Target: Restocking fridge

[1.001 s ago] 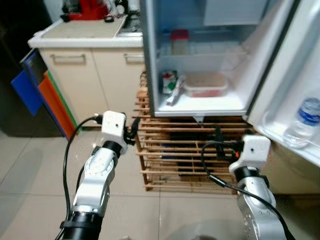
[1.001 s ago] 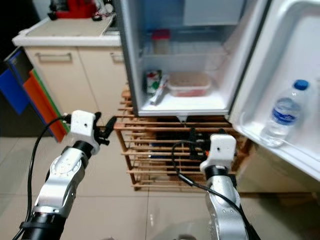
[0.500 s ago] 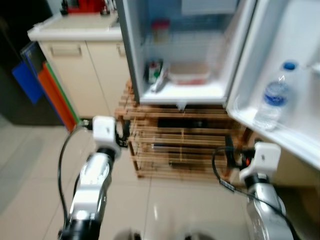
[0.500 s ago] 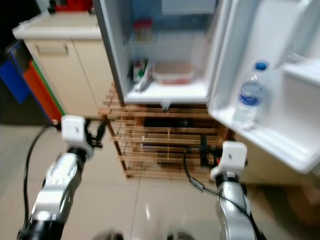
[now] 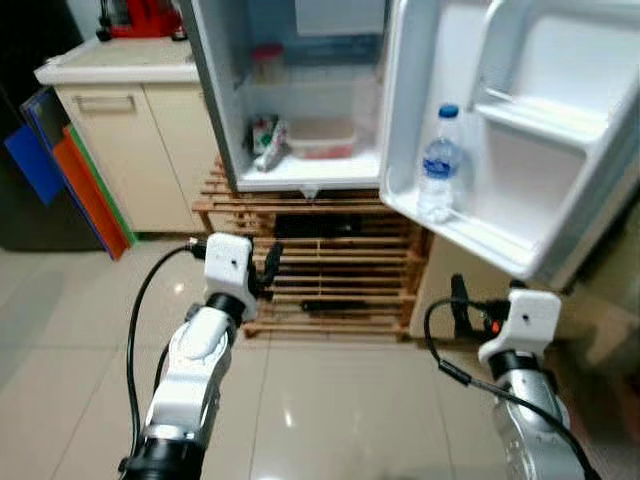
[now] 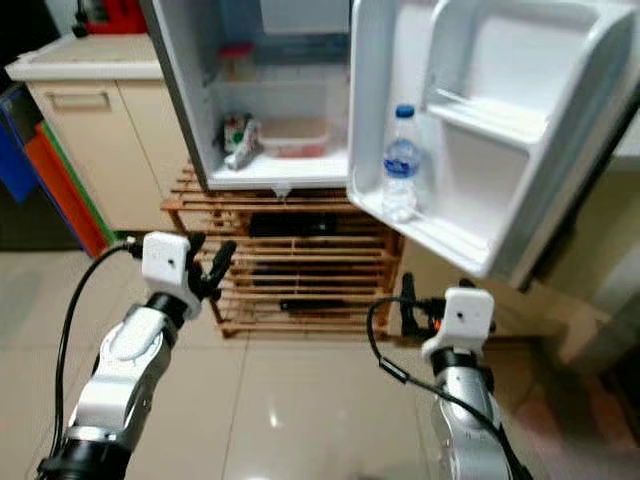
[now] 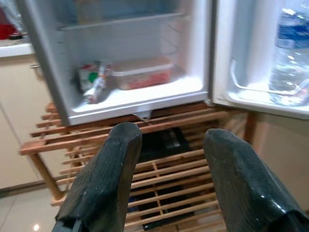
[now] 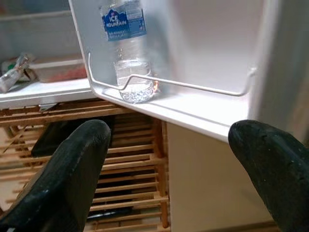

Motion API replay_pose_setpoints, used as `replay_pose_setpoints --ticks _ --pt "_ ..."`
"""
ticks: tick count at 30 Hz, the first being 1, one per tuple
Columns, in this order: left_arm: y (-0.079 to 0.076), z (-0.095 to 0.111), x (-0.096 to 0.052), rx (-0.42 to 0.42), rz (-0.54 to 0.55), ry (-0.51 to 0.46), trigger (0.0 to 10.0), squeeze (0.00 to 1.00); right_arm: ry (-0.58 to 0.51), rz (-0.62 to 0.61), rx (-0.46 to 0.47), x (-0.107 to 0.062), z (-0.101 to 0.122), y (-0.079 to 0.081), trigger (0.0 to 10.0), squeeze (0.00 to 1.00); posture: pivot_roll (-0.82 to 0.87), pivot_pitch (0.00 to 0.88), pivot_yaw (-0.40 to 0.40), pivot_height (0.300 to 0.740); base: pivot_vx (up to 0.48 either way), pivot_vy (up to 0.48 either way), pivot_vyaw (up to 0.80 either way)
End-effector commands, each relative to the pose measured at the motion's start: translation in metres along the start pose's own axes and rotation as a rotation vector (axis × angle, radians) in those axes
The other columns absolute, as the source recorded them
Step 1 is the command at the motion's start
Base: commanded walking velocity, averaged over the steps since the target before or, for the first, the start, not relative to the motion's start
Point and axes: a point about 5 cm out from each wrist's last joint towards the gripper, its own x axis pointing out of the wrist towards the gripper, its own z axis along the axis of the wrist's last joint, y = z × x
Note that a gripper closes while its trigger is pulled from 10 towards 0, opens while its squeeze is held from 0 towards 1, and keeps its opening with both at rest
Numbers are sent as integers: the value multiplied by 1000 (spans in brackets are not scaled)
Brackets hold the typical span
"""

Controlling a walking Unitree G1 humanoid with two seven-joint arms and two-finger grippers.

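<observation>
The fridge (image 5: 225,120) stands open on a wooden rack. A clear water bottle (image 5: 437,165) with a blue cap stands upright in the lower shelf of the open door (image 5: 520,150). On the fridge's bottom shelf lie a lidded food box (image 5: 322,140) and a packet (image 5: 266,135); a jar (image 5: 266,62) sits on the shelf above. My left gripper (image 5: 268,262) is open and empty, held low in front of the rack. My right gripper (image 5: 458,300) is open wide and empty, below the door shelf; its wrist view has the bottle (image 8: 126,53) ahead.
The slatted wooden rack (image 5: 320,260) holds dark items under the fridge. A beige cabinet (image 5: 130,140) with a countertop stands to the left, with blue and orange boards (image 5: 60,170) leaning beside it. Glossy tiled floor (image 5: 330,410) lies in front.
The camera has pulled back and swung right, so the fridge looks smaller and the door with the bottle sits nearer the middle. Both arms hold the same pose with open, empty grippers.
</observation>
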Motion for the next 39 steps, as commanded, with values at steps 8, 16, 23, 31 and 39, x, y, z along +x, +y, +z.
replay_pose_setpoints --ticks 8,16,23,31,39 --pt "-8 5 7 5 -26 -14 10000 0 -29 12 -21 4 5 1 10000 0 -155 0 70 740 325 -350 0" --pt "-8 2 6 -3 -24 -7 10000 0 10 22 -27 -3 -6 -1 10000 0 -155 0 71 740 121 -132 0" --pt "9 -36 3 30 26 172 10000 0 159 46 -86 -33 -43 -16 10000 0 -157 0 71 740 0 0 0" --pt "29 -81 -2 56 109 417 10000 0 271 -28 -177 -45 -64 -46 10000 0 -176 0 73 740 0 0 0" --pt "8 -119 -11 151 -31 631 10000 0 226 -309 -399 0 -39 -109 10000 0 -172 0 73 740 0 0 0"
